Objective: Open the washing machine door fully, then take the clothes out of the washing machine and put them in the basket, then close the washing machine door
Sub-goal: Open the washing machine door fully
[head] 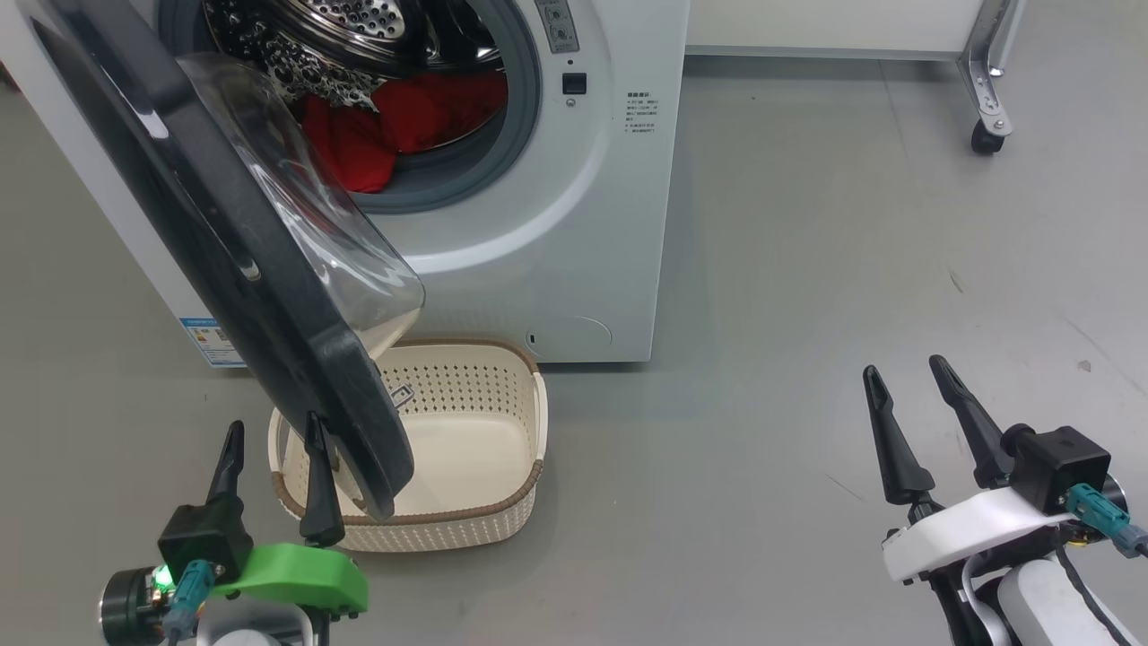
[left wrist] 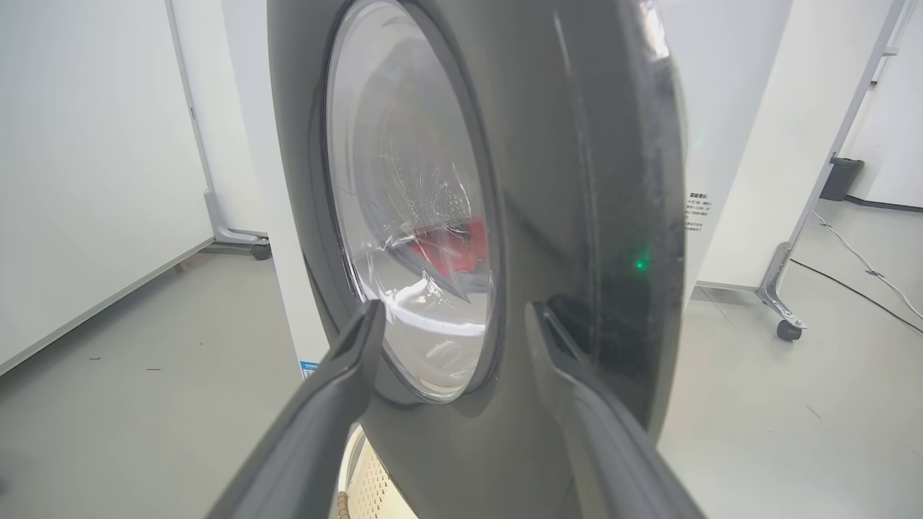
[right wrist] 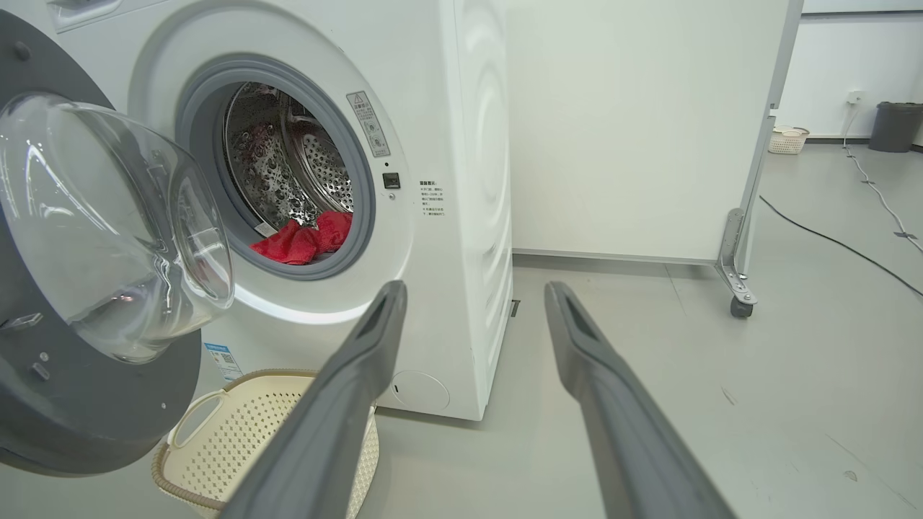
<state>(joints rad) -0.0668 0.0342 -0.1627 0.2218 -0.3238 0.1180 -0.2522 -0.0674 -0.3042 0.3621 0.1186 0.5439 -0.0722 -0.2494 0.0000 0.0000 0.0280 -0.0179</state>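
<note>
The white washing machine (head: pixel 574 233) stands ahead with its door (head: pixel 224 242) swung partly open, black rim toward me, clear glass bowl (right wrist: pixel 108 223) facing the mouth. Red clothes (head: pixel 395 126) lie in the steel drum (right wrist: pixel 288 166), also seen as clothes (right wrist: pixel 303 241). The cream basket (head: pixel 502 511) sits on the floor below the door, with nothing in it. My left gripper (head: pixel 273 431) is open, fingers in front of the door's outer face; its fingertips (left wrist: pixel 368 324) sit close against the door (left wrist: pixel 541 180). My right gripper (head: pixel 906 372) is open over bare floor, well right of the machine.
A white panel on a caster frame (head: pixel 987 135) stands at the back right. A cable (right wrist: pixel 836 241) runs across the grey floor there. A dark bin (right wrist: pixel 894 126) and a small basket (right wrist: pixel 787 139) stand far back. Open floor lies between the machine and my right gripper.
</note>
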